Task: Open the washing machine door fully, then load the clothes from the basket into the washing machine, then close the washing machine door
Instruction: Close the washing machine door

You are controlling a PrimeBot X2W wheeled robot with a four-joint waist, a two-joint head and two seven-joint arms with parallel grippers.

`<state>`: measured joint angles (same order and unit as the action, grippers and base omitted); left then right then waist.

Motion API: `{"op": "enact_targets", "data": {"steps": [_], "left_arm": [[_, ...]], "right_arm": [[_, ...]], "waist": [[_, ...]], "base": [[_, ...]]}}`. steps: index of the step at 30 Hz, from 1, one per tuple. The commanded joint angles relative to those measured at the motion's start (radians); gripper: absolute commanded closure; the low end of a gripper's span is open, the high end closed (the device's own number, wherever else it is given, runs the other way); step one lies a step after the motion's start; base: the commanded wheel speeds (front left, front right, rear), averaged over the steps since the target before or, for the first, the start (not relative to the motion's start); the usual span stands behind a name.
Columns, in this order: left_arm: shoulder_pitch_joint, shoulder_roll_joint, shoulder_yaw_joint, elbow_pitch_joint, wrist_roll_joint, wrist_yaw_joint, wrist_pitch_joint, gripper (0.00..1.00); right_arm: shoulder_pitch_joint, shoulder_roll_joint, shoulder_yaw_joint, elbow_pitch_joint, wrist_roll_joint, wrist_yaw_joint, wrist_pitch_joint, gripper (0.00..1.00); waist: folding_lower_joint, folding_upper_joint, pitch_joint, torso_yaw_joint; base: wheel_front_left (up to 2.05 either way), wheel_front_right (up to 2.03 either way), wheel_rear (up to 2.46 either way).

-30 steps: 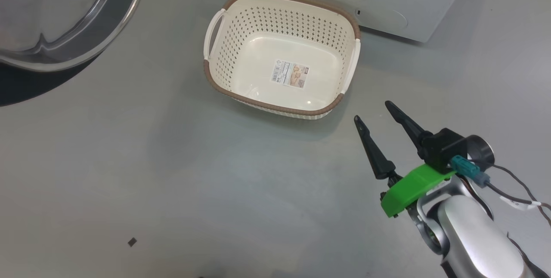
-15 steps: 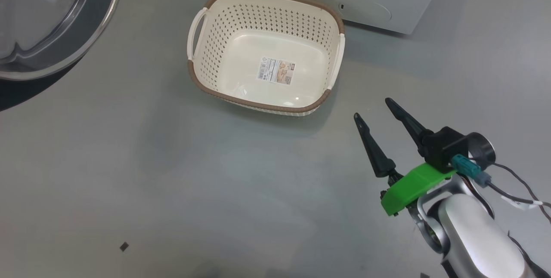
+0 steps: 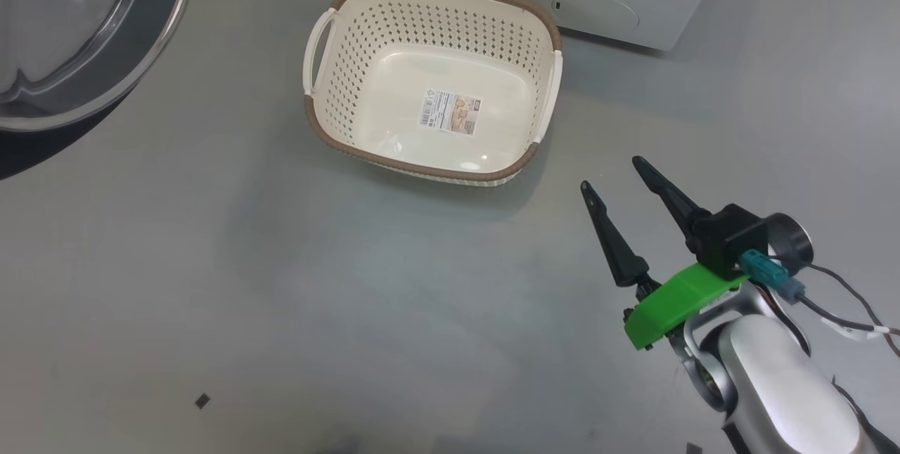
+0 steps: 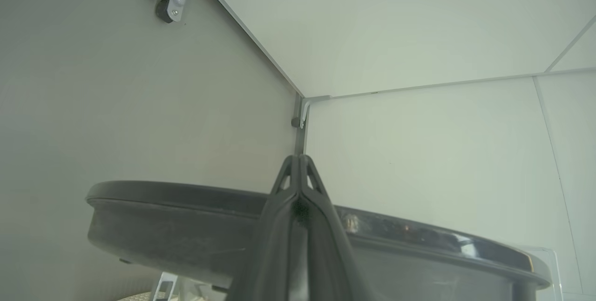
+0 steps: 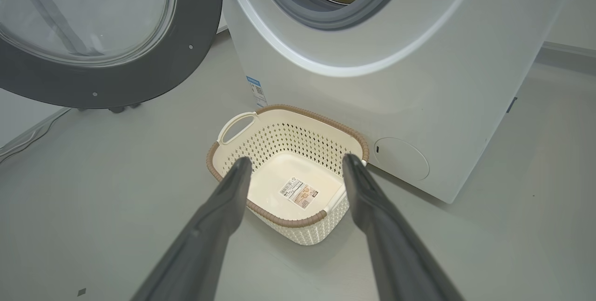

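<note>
Since cream perforated basket sits empty, clenched left gripper should push black-rimmed round door squarely shut; right gripper splayed, empty.

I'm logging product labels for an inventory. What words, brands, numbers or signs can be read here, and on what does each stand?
No text here is legible as words.
sticker on the floor of the basket: what looks like a barcode, small print and a picture, too small to read.
blue label low on the front of the washing machine: a blue band and a square code, too blurred to read.
</note>
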<state>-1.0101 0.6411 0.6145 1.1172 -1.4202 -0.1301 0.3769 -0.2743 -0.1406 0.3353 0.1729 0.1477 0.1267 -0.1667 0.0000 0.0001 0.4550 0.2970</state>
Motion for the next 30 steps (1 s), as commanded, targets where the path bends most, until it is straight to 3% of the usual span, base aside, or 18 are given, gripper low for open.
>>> {"op": "enact_targets", "data": {"steps": [1, 19, 30], "left_arm": [[-0.005, 0.072, -0.001, -0.026, -0.008, -0.001, 0.025, 1.00], [0.072, 0.021, -0.063, -0.103, -0.040, -0.001, 0.267, 1.00], [0.151, -0.041, -0.108, -0.268, -0.082, -0.001, 0.435, 1.00]], "right_arm": [[0.002, 0.006, 0.021, -0.032, -0.009, 0.004, -0.001, 0.00], [0.015, 0.018, 0.024, -0.015, -0.004, 0.004, -0.009, 0.00], [0.022, 0.029, 0.029, 0.006, 0.006, 0.004, -0.023, 0.00]], "waist": [[0.0000, -0.0001, -0.002, 0.000], [0.0000, -0.0001, -0.047, 0.008], [0.0000, -0.0001, -0.083, 0.025]], "base": [[0.00, 0.00, 0.00], [0.00, 0.00, 0.00], [0.00, 0.00, 0.00]]}}
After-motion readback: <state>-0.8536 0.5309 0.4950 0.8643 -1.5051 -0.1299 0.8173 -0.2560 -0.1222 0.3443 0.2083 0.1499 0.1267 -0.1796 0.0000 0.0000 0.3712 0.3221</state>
